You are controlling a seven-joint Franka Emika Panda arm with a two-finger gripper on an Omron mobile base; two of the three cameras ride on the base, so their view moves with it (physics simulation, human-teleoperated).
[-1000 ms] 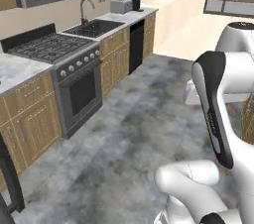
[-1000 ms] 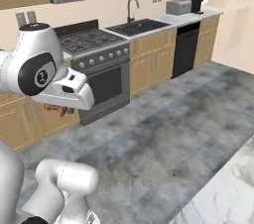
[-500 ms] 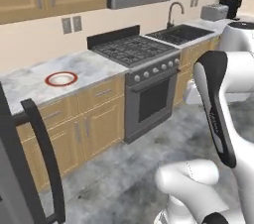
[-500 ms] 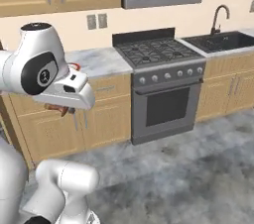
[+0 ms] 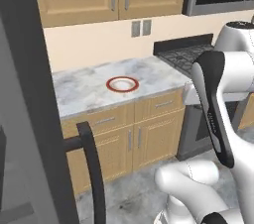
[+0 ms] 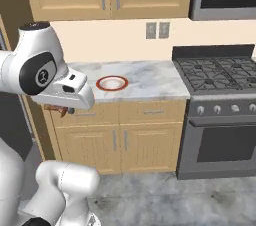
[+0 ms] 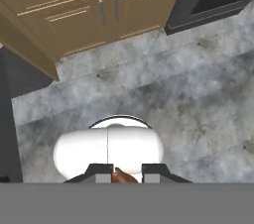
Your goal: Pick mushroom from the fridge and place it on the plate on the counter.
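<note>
The mushroom (image 7: 124,176), a reddish-brown lump, sits pinched between the two dark tips of the pincer (image 7: 126,172), held above the grey floor (image 7: 188,99); the red-rimmed plate (image 5: 122,84) lies bare on the marble tabletop (image 5: 84,89), beside the stove (image 6: 220,70); the fridge (image 5: 25,119) stands at the left.

The base has swung round; the plate (image 5: 122,84) now faces it.

gripper (image 7: 126,174) closed on mushroom (image 7: 124,176), pointing down over grey floor (image 7: 198,99) w/ tan cabinets (image 7: 89,10) beyond.
</note>
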